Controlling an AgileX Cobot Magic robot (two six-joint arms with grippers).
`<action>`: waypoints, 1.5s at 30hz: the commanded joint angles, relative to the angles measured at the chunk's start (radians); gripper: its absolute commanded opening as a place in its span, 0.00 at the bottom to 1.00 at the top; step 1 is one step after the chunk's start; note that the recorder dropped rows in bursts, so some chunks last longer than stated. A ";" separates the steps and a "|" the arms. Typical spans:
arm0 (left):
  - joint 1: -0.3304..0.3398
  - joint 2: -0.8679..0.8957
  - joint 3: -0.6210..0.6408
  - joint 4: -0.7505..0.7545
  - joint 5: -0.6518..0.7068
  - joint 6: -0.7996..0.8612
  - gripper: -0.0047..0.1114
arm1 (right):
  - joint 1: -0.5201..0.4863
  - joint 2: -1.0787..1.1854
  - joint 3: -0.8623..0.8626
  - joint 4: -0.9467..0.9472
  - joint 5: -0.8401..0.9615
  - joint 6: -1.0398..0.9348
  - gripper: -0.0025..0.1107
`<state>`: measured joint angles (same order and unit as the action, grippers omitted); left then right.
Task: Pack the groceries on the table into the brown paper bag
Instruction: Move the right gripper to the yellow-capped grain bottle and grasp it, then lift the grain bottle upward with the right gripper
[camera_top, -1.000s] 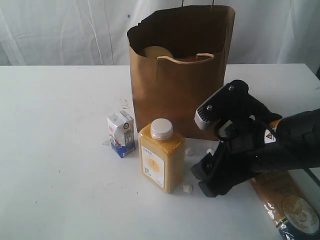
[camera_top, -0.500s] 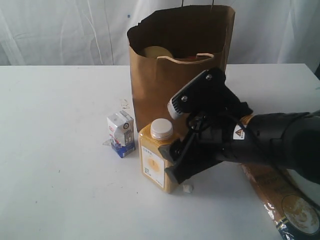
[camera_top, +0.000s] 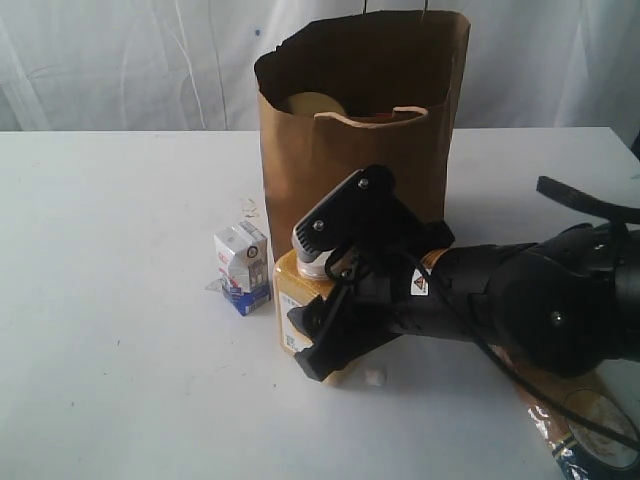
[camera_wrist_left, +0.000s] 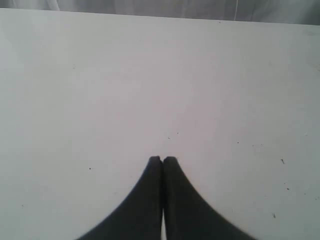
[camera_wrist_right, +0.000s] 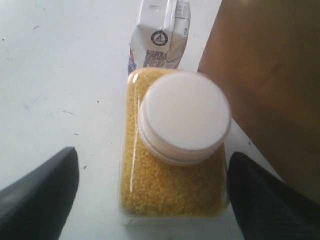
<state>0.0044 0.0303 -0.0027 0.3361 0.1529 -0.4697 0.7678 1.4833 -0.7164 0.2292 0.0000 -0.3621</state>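
Note:
The yellow white-capped bottle (camera_top: 284, 295) stands upright on the table (camera_top: 120, 350) in front of the brown paper bag (camera_top: 360, 140). My right gripper (camera_top: 312, 340) is open and straddles the bottle (camera_wrist_right: 172, 200), one finger (camera_wrist_right: 40, 195) on each side with gaps showing; its white cap (camera_wrist_right: 185, 115) lies just ahead of the fingers. The small white-blue carton (camera_top: 243, 267) stands beside the bottle. A yellow lid (camera_top: 310, 103) shows inside the bag. The spaghetti packet (camera_top: 590, 420) lies at the table's front right. My left gripper (camera_wrist_left: 162, 159) is shut and empty over bare tabletop.
The right arm (camera_top: 520, 300) stretches low across the table from the right, covering most of the bottle. A white crumb (camera_top: 375, 375) lies by the bottle's base. The bag wall (camera_wrist_right: 270, 75) stands close to the bottle. A white curtain hangs behind.
My right gripper has swept left across the front of the bag and come round the yellow bottle. Bottle, carton and bag have not moved.

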 joint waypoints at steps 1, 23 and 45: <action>-0.005 -0.006 0.003 0.001 -0.005 -0.003 0.04 | 0.004 0.004 -0.009 0.002 -0.009 -0.007 0.67; -0.005 -0.006 0.003 0.001 -0.005 -0.003 0.04 | 0.004 0.002 -0.009 0.006 0.038 0.002 0.22; -0.005 -0.006 0.003 0.001 -0.005 -0.001 0.04 | 0.004 -0.412 -0.064 -0.021 0.378 0.065 0.22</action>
<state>0.0044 0.0303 -0.0027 0.3361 0.1529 -0.4697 0.7678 1.1466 -0.7665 0.2035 0.3741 -0.3228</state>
